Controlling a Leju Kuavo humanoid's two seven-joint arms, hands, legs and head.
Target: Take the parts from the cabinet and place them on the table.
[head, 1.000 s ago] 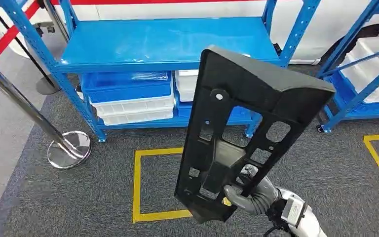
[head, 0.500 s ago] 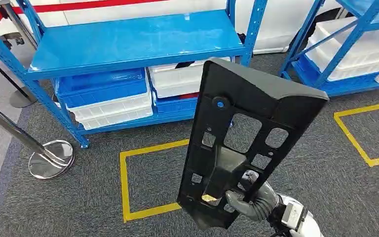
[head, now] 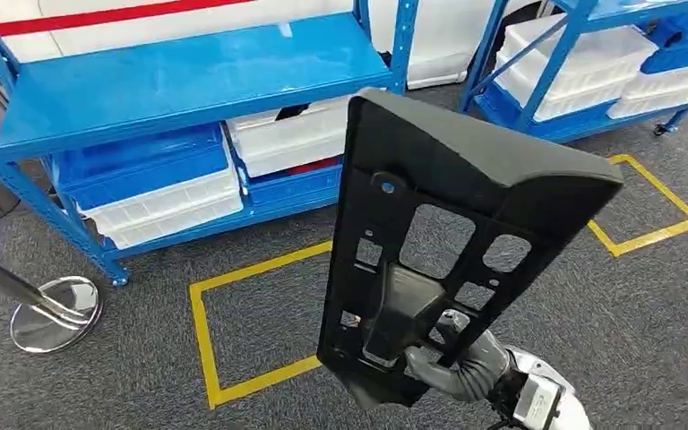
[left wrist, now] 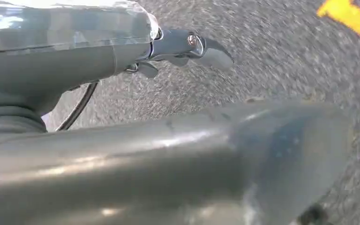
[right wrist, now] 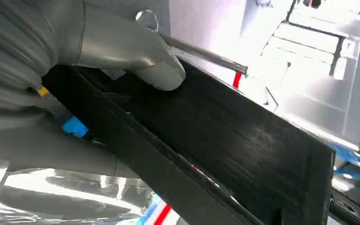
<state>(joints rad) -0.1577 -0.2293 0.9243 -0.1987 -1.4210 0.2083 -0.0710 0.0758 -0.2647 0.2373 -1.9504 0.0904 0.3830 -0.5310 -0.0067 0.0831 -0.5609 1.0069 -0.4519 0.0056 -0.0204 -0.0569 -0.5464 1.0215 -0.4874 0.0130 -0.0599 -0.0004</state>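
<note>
Your view has swung left-to-right past the blue shelf [head: 188,76]; right robot hand [head: 452,363] still grips the black part [head: 448,242], surface not seen yet.

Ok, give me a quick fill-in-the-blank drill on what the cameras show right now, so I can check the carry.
1. The black part is held by the robot's ____ hand.
2. The hand grips the part near its ____ end, so the part stands up in front of the head camera.
3. The squares marked on the grey carpet are ____ in colour.
4. The shelving rack behind the part is painted ____.

Missing words: right; lower; yellow; blue
</note>
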